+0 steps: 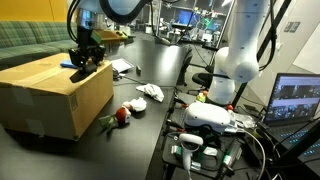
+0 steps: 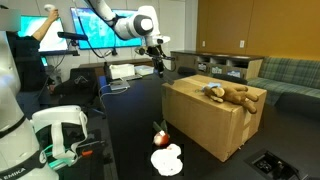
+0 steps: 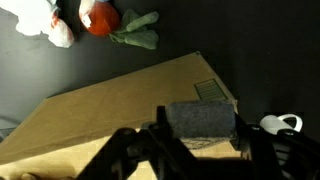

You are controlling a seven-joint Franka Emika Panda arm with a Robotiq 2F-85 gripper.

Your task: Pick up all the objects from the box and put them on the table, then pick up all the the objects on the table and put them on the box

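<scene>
A cardboard box (image 1: 50, 90) stands on the black table and shows in both exterior views (image 2: 205, 115). My gripper (image 1: 86, 58) hangs over the box's corner, shut on a dark grey block (image 3: 200, 118); it also shows in an exterior view (image 2: 157, 62) and in the wrist view (image 3: 200, 130). A brown plush toy (image 2: 232, 95) lies on top of the box. A red and green toy (image 1: 120, 113) and a white cloth (image 1: 150, 93) lie on the table beside the box. They also show in the wrist view: the red toy (image 3: 98, 18) and the white cloth (image 3: 55, 25).
Papers (image 1: 122, 66) lie on the table behind the box. A small white object (image 3: 283, 123) sits on the table past the box's corner. A second white robot base (image 1: 225, 60) and devices (image 1: 205, 120) stand at the table's side. A green sofa (image 2: 285, 75) is behind the box.
</scene>
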